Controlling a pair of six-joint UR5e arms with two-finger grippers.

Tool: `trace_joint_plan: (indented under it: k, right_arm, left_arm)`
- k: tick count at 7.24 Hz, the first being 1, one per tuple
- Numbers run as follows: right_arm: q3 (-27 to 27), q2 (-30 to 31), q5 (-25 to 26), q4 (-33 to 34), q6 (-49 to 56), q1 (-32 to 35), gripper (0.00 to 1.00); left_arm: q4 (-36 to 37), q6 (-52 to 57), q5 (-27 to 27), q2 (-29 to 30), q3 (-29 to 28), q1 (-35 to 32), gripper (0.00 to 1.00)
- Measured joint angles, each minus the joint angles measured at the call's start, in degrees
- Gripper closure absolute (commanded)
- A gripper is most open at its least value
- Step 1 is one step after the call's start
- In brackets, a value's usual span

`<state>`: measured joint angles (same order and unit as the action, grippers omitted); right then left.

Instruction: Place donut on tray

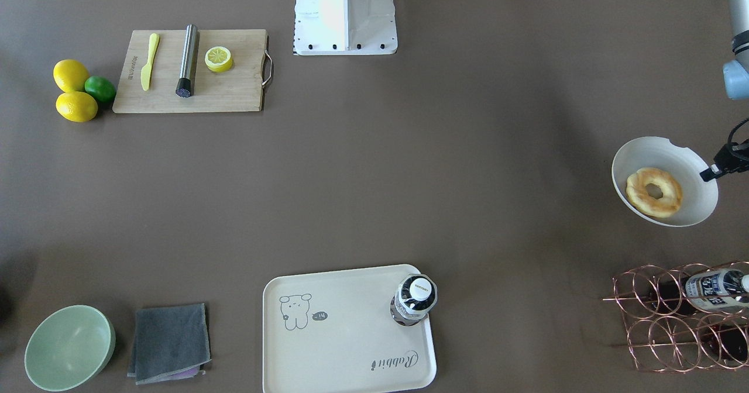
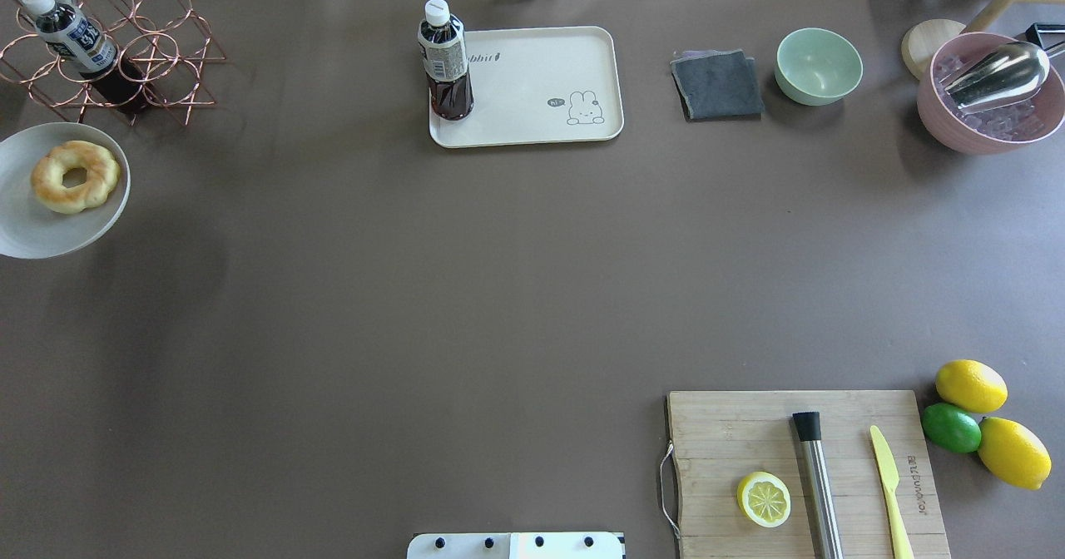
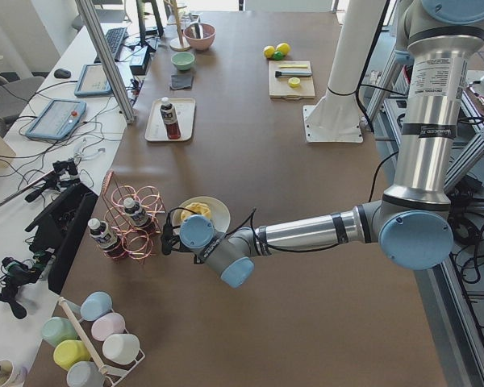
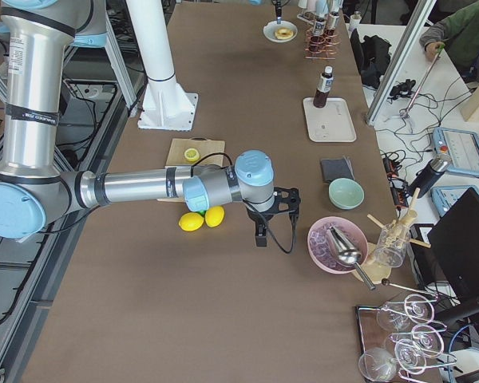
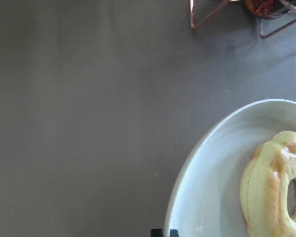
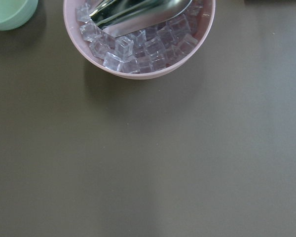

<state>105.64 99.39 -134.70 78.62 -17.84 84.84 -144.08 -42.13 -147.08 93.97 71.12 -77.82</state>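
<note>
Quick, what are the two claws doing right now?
Left gripper: holding the white bowl by its rim, off the table; the donut lies in the white bowl, ungripped.
Right gripper: empty, above the table; whether it is open or closed cannot be told.

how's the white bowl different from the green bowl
The white bowl holds the donut; the green bowl is empty. The white bowl looks wider and shallower, with a notch in its rim; the green bowl is deeper, with a plain rim. Both are round and open side up, but the green bowl rests on the table while the white one is held above it.
</note>
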Motion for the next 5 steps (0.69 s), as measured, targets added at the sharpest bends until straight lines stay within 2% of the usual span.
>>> trace_joint_plan:
  k: [2,5]
  right_arm:
    - [0.66,-1.73,-0.07,-5.13,-11.98,-5.19,0.00]
    - [1.39,-6.08,0.53,-15.12,-34.06,-15.79,0.00]
  left_arm:
    - [-1.32,-12.74,3.33,-2.15,9.70,4.63,1.00]
    - [-1.25,-32.60,19.49,-3.05,22.30,20.50,1.00]
